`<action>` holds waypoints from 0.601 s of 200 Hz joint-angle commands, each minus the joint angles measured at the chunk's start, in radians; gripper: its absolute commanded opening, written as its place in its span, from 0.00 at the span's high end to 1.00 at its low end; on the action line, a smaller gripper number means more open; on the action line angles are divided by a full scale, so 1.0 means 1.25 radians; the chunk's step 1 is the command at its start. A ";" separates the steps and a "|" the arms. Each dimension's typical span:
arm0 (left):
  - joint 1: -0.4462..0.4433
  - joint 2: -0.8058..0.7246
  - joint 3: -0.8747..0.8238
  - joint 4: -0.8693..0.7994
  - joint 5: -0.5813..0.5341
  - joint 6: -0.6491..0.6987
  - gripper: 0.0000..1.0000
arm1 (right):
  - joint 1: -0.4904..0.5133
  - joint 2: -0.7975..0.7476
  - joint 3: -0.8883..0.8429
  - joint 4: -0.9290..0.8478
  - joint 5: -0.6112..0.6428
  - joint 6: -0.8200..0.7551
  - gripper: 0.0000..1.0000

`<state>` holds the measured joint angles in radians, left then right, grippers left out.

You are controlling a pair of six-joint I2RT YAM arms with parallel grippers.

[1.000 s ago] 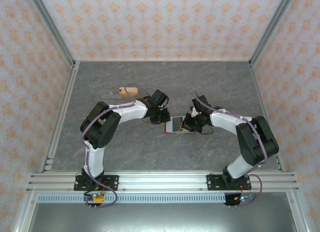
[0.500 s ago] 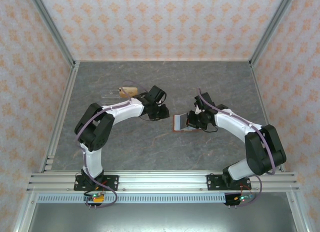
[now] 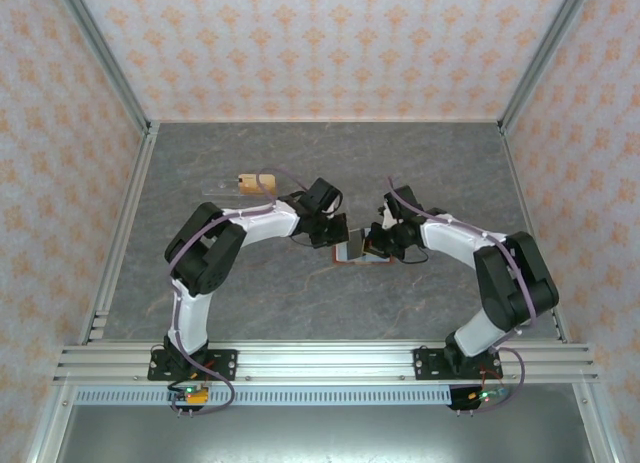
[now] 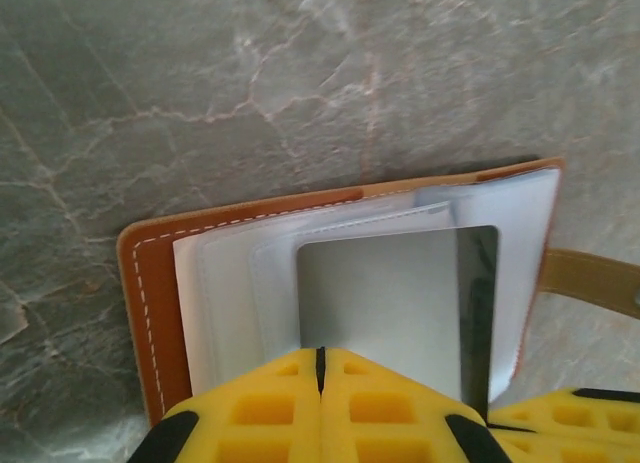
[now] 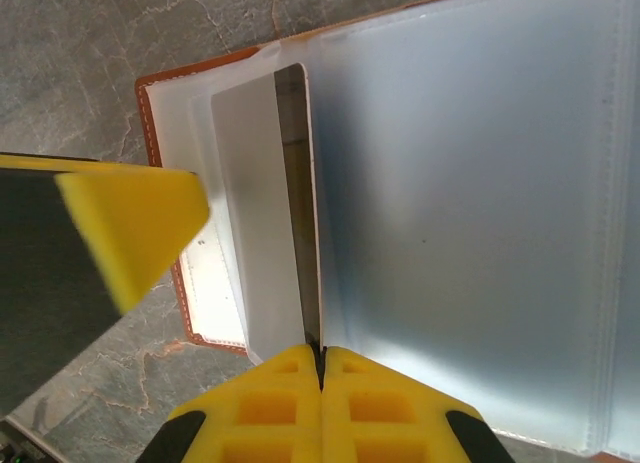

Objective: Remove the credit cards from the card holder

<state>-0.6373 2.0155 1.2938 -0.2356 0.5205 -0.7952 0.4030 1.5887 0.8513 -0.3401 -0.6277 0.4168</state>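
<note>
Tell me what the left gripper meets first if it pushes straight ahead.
Most likely the grey card in the card holder, right ahead of the left gripper; depth is unclear.

Both arms reach forward and curl inward, left gripper (image 3: 338, 235) and right gripper (image 3: 373, 245) close together, angled downward, jaws pressed tight.

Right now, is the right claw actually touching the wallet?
Touching. The right wrist view shows the right gripper shut on the edge of a grey card in the card holder; that edge runs straight into the seam between its jaws.
</note>
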 commanded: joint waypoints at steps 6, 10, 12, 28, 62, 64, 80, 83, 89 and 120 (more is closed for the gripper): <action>0.000 0.012 0.031 -0.027 -0.014 0.004 1.00 | -0.002 0.023 0.012 0.027 -0.012 -0.015 1.00; -0.001 0.013 0.031 -0.034 -0.019 0.006 1.00 | -0.003 0.024 0.011 0.028 -0.011 -0.017 1.00; -0.001 0.014 0.031 -0.037 -0.021 0.008 1.00 | -0.003 0.025 0.011 0.027 -0.010 -0.018 1.00; -0.001 0.016 0.030 -0.058 -0.038 0.019 1.00 | -0.003 0.032 0.009 0.027 -0.005 -0.030 1.00; 0.001 0.013 0.023 -0.101 -0.070 0.051 1.00 | -0.006 0.035 0.003 0.030 0.008 -0.067 1.00; 0.001 0.011 0.023 -0.103 -0.071 0.053 1.00 | -0.008 0.035 0.000 0.031 0.007 -0.068 1.00; 0.010 0.004 0.013 -0.107 -0.073 0.067 1.00 | -0.019 0.029 -0.011 0.040 0.000 -0.070 1.00; 0.011 0.001 0.010 -0.107 -0.074 0.070 1.00 | -0.023 0.027 -0.013 0.043 -0.002 -0.070 1.00; 0.015 -0.003 0.005 -0.107 -0.073 0.075 1.00 | -0.030 0.024 -0.017 0.044 -0.007 -0.070 1.00; 0.025 -0.012 0.001 -0.110 -0.068 0.097 1.00 | -0.061 0.007 -0.034 0.047 -0.022 -0.066 1.00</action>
<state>-0.6258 2.0243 1.3121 -0.2905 0.4858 -0.7254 0.3573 1.6150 0.8364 -0.2886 -0.6590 0.3531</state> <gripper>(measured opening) 0.047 0.044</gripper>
